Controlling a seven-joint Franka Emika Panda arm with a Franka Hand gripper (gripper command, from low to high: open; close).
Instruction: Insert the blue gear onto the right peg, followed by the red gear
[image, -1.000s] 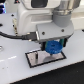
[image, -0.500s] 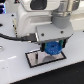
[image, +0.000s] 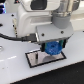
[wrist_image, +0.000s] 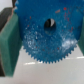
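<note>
1. You are seeing the blue gear (image: 52, 48) hanging just above the black-framed plate (image: 34, 58), filling the wrist view.
2. The gripper (image: 51, 48) is clamping 2 fingers on the gear's rim.
3. The plate is lying on the white table (image: 15, 70).

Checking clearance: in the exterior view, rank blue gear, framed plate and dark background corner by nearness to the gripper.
1. blue gear, held in the gripper.
2. framed plate, just underneath.
3. dark background corner, far off, exterior view's upper left.
</note>
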